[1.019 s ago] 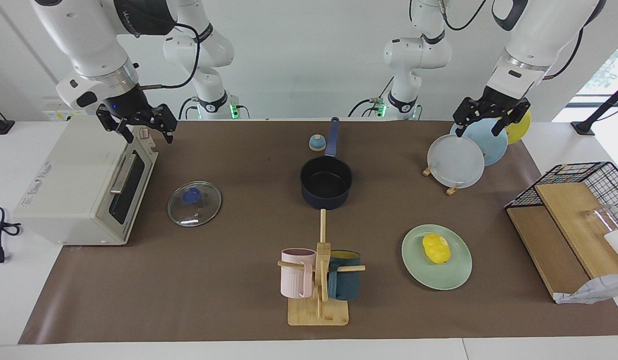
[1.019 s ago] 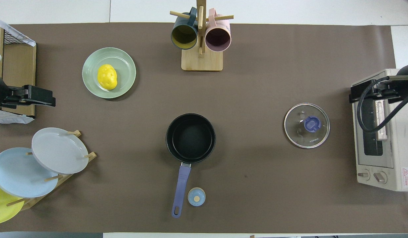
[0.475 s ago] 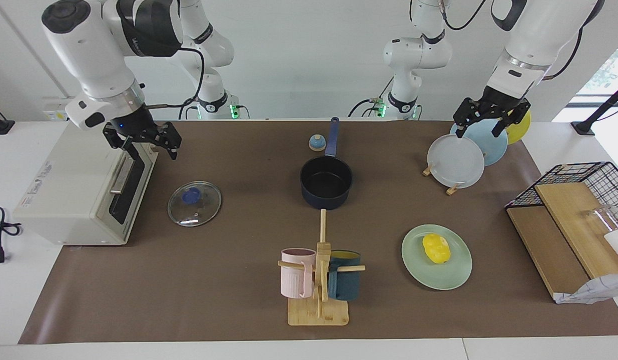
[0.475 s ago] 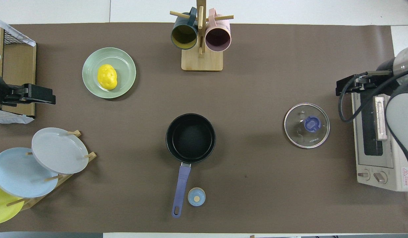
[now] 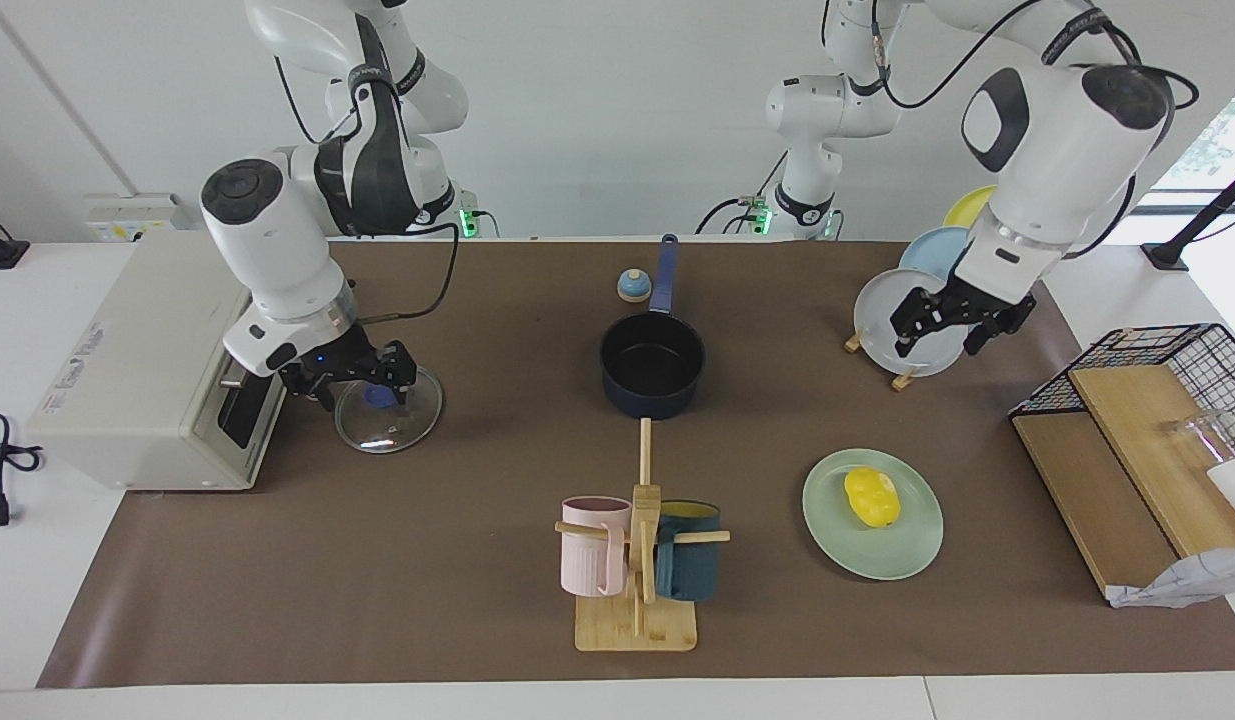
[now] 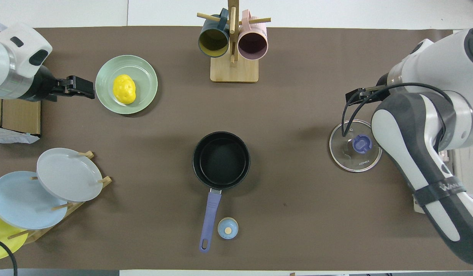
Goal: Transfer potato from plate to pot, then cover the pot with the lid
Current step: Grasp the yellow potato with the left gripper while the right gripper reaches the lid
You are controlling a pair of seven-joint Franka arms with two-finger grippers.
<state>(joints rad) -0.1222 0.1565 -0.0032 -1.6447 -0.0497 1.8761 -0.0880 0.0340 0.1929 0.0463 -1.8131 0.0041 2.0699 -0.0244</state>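
I count one potato (image 5: 871, 497) lying on one mint plate (image 5: 913, 549), one empty pot (image 5: 652, 363) mid-worktop, one lid (image 5: 405, 424) flat beside the toaster oven (image 5: 127, 370), two mugs (image 5: 594, 545) and three racked plates (image 6: 64, 174). My left tool (image 5: 947, 331) hangs fingers apart near the mint plate; my right tool (image 5: 362, 384), also apart, hangs above the lid. Brown mat (image 5: 377, 560) covers the white worktop (image 5: 17, 590); the wall is plain white.

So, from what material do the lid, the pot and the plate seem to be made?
Lid: clear glass, since the table shows through it, with a shiny metal-looking rim and blue, probably plastic, knob. Pot: likely coated metal, matte black inside. Plate: mint green, smooth, slightly glossy; plastic or ceramic, unclear.
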